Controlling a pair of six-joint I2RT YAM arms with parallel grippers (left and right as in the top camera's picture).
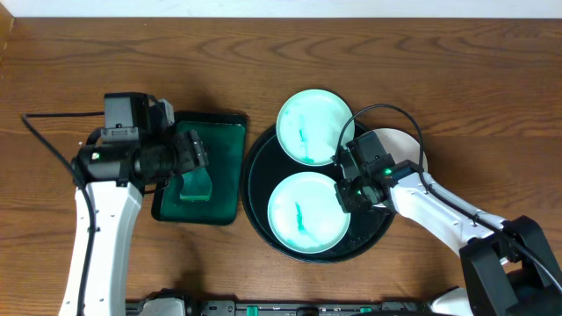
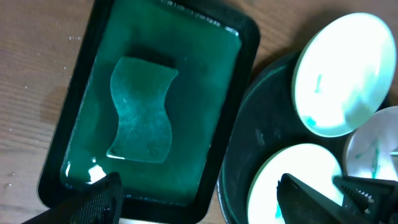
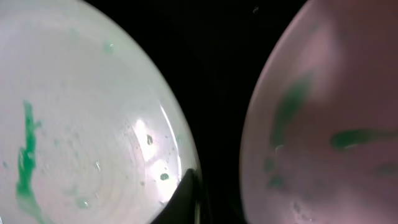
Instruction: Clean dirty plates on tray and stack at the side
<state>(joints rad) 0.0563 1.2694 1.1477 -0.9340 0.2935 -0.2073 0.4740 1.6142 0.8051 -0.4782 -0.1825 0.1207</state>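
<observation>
Dirty plates [image 1: 306,212]: three, all on or at the black tray [image 1: 257,189] in the middle of the bench [image 1: 439,53]; none is stacked at the side yet, so the task looks barely begun.
Near plate: lies flat at the near side of the tray, one teal streak on its face.
Far plate [image 1: 312,127]: sits at the far edge of the tray, just beside the near plate, and carries a small smear.
Third plate [image 1: 404,142]: on the right side of the tray and mostly hidden under the right arm; I cannot tell whether it lies flat or rides on the rim.
Right claw [image 1: 344,191]: closed down narrow at the right edge of the near plate, in the dark gap between that plate and the third. The wrist view shows one fingertip [image 3: 186,199] against the near plate's rim. That placement suits a pinch on the thin rim to steady or lift the plate, but a real hold cannot be confirmed.
Left claw [image 2: 198,196]: spread wide, hanging over the green tray [image 2: 249,37], left of the black tray.
Sponge [image 2: 142,112]: lies flat in green liquid inside the green tray, untouched; the wide jaws probably stand ready to drop over it.
Likely plan: one arm holds a plate, the other fetches the wet sponge to wipe.
Risk: a rim pinch on a glossy plate may slip.
</observation>
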